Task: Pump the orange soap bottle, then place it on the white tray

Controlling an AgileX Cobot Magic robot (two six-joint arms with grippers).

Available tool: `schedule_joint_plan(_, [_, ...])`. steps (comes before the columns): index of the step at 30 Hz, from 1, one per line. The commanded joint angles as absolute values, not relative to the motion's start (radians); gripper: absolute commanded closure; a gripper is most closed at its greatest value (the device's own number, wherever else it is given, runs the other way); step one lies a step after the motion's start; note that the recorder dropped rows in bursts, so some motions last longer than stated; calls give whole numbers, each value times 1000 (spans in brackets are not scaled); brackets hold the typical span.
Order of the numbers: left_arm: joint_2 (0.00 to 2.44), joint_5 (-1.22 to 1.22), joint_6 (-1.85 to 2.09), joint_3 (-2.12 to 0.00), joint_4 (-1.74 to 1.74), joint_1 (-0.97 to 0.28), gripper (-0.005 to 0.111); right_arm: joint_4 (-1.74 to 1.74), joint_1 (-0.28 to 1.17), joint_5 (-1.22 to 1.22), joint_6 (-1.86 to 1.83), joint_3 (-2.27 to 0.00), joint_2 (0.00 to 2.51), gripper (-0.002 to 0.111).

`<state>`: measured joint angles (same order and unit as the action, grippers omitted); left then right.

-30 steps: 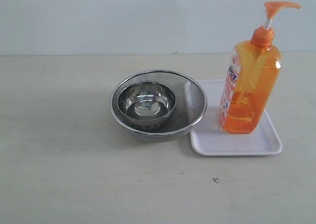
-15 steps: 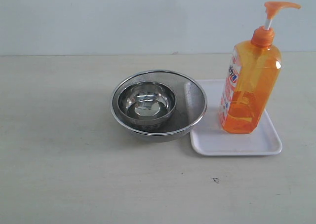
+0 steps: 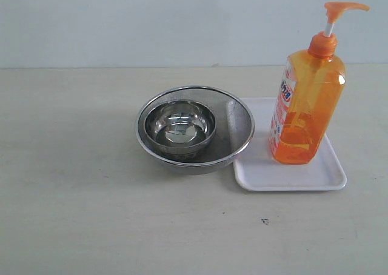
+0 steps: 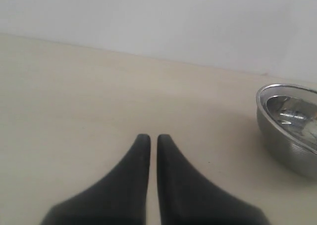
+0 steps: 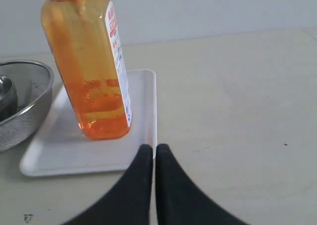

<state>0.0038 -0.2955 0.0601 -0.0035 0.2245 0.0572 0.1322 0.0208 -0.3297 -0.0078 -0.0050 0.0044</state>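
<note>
In the exterior view, the orange soap bottle (image 3: 306,114) stood upright on the white tray (image 3: 291,179). It looked part-full, smooth and probably tippy, so its flat body seemed the best hold.
In the left wrist view, the left gripper (image 4: 152,137) was clenched and empty.
In the right wrist view, the right gripper (image 5: 152,148) was likewise clenched and empty, near the tray.

Orange soap bottle (image 5: 94,61), just ahead of right claw (image 5: 150,147): translucent glossy plastic. White tray (image 5: 143,111) under it: smooth plastic, faint sheen. Steel bowls (image 3: 182,125): polished, mirror-bright. Bench (image 3: 73,196): matt, pale. Claw itself: matt black.
</note>
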Motion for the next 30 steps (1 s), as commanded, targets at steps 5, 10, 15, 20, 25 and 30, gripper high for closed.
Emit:
schedule_joint_plan(5, [0,-302,-7,0,183,59,102,124,19,-324,0,0,0,108])
schedule_joint_plan(10, [0,-302,-7,0,183,59,102,124,19,-324,0,0,0,108])
schedule_joint_plan(15, [0,-302,-5,0,183,59,102,124,19,-324,-6,0,0,108])
schedule_joint_plan(20, [0,-302,20,0,183,59,102,124,19,-324,-6,0,0,108])
schedule_joint_plan(25, [0,-302,70,0,183,59,102,124,19,-324,-6,0,0,108])
schedule_joint_plan(30, [0,-302,64,0,190,59,102,124,19,-318,-6,0,0,108])
